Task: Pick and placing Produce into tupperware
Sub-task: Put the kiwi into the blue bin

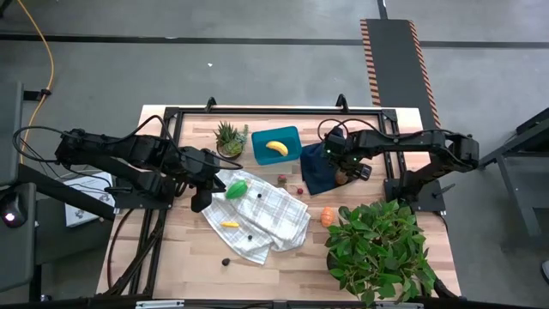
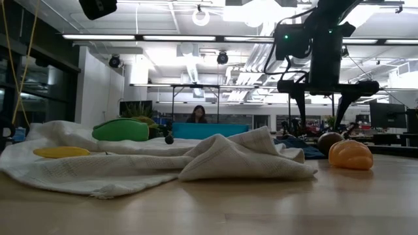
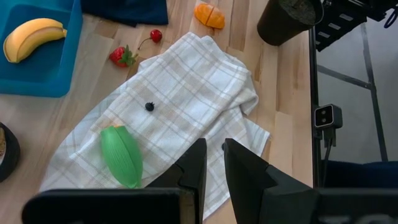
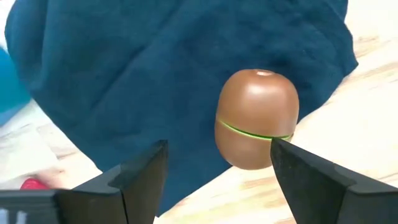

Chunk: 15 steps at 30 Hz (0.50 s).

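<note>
The teal tupperware [image 1: 276, 144] stands at the table's far middle with a yellow banana [image 1: 276, 148] in it. A brown piece [image 4: 256, 118] lies at the edge of a navy cloth [image 4: 155, 74]. My right gripper [image 4: 214, 180] hangs open above it, fingers pointing down and clear of it [image 2: 322, 108]. A green piece [image 3: 121, 154], a small yellow piece [image 1: 229, 224] and a dark berry [image 3: 150, 106] lie on a white checked cloth [image 1: 262, 215]. An orange piece [image 1: 328, 216], a strawberry [image 3: 120, 56] and a cherry [image 3: 156, 35] lie on the wood. My left gripper [image 3: 214, 171] hovers over the cloth's left end, shut but for a narrow slit, holding nothing.
A small spiky potted plant [image 1: 228, 137] stands left of the tupperware. A big leafy plant [image 1: 377, 249] fills the near right corner, close to the orange piece. Another dark berry [image 1: 226, 262] lies on the wood near the front edge.
</note>
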Motion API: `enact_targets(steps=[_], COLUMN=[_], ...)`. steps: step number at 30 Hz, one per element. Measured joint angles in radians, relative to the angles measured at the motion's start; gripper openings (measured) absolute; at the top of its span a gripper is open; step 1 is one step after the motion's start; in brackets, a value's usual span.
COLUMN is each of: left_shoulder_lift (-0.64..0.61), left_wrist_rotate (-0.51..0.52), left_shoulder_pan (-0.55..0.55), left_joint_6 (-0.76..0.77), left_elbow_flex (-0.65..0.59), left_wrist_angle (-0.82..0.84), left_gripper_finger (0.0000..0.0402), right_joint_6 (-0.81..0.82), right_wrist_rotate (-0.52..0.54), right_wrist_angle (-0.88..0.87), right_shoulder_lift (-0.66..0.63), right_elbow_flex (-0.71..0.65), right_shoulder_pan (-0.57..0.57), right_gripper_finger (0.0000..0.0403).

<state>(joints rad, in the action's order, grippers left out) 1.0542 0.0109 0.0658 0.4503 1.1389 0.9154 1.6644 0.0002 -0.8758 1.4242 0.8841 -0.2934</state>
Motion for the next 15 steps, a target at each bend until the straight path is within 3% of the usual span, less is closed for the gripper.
enact_targets(steps=[15], left_shoulder_lift=[0.0], left_wrist_rotate=[0.0], left_shoulder_pan=[0.0], left_joint_6=[0.0], left_elbow_flex=[0.0], left_wrist_angle=[0.0], left_gripper_finger=[0.0046], right_joint_6=[0.002], right_wrist_rotate=[0.018], right_wrist_angle=[-0.011], right_shoulder_lift=[0.0], right_elbow_flex=[0.0], right_shoulder_pan=[0.028], right_gripper_finger=[0.0275])
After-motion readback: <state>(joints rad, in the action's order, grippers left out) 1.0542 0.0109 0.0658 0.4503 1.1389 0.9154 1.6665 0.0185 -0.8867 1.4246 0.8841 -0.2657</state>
